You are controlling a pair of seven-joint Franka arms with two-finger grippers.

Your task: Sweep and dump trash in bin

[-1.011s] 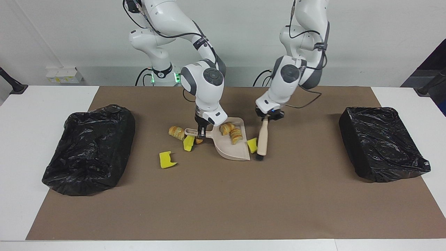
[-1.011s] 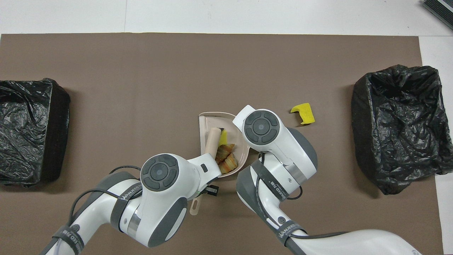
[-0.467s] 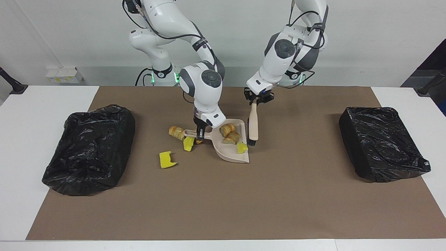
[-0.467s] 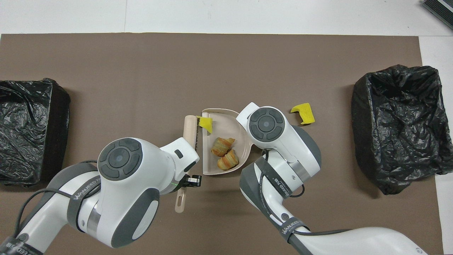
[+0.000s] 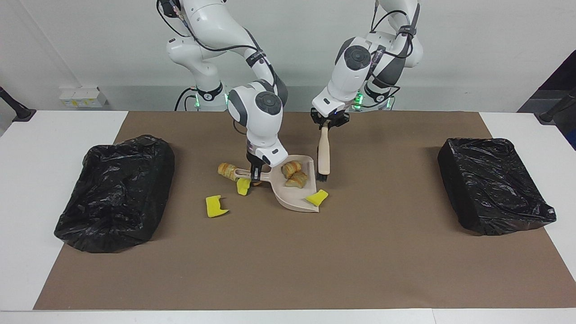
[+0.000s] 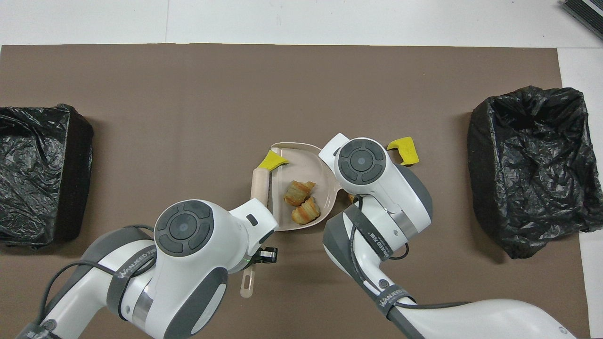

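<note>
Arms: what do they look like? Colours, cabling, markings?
Both arms have glossy white shells with dark grey joint bands and round grey end caps. Black cables loop outside the links. Grey bands carry white lettering. Left gripper and right gripper are black.

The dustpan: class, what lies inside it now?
Inside the dustpan lie two golden-brown pastry pieces; a yellow sponge chunk straddles its open lip. The right arm hides the pan's handle end from overhead.

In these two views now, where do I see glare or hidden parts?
Facing view: the black bin bags shine in creases, and green lights glow at both arm bases. Overhead view: the white arm housings hide both claws and the dustpan handle.
</note>
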